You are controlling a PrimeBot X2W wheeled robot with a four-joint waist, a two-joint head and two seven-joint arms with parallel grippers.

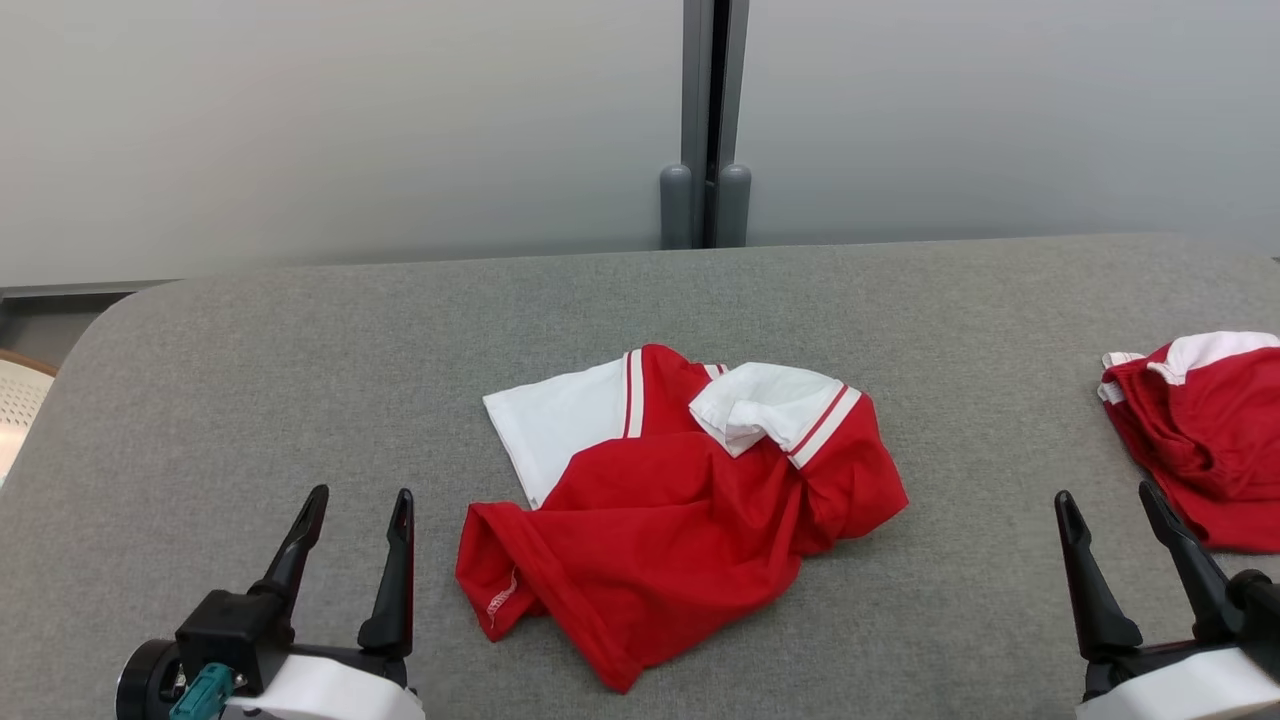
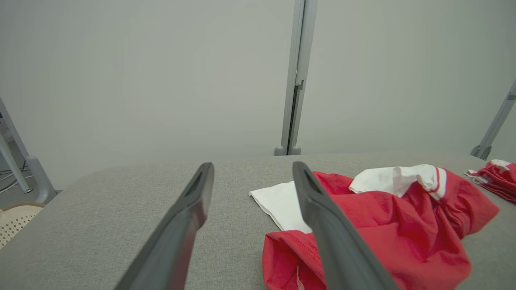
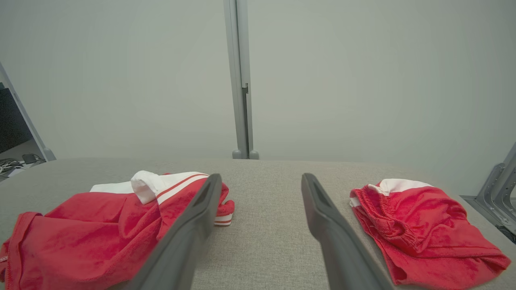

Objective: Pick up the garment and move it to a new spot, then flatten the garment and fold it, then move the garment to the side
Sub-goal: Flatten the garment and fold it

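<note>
Grey woven cloth covers the wide table (image 1: 300,380), which has rounded far corners. The crumpled red short-sleeved shirt with white sleeves and striped trim (image 1: 680,500) lies near the middle of it, a little toward the near edge. One white sleeve lies flat at the far left of the shirt. The other is bunched on top at the far right, and the red hem is rolled over at the near left.

At the near left, the left gripper (image 1: 360,495) has its two dark fingers spread apart and holds nothing. The rolled hem is just to the right of it, with a strip of bare cloth between them. The right gripper (image 1: 1105,493) is at the near right, also with its jaws wide and empty. It stands between the shirt and a second bunched red garment with white trim and a gathered edge (image 1: 1200,430), which lies at the right edge of the table, well apart from the shirt. This second garment is just beside the right gripper, and the right wrist view shows a gap between them.

Behind the far edge stands a grey metal post with two rounded feet (image 1: 705,120), in front of a pale grey wall (image 1: 350,130). A cream perforated object (image 1: 20,400) shows beyond the left edge of the table.
</note>
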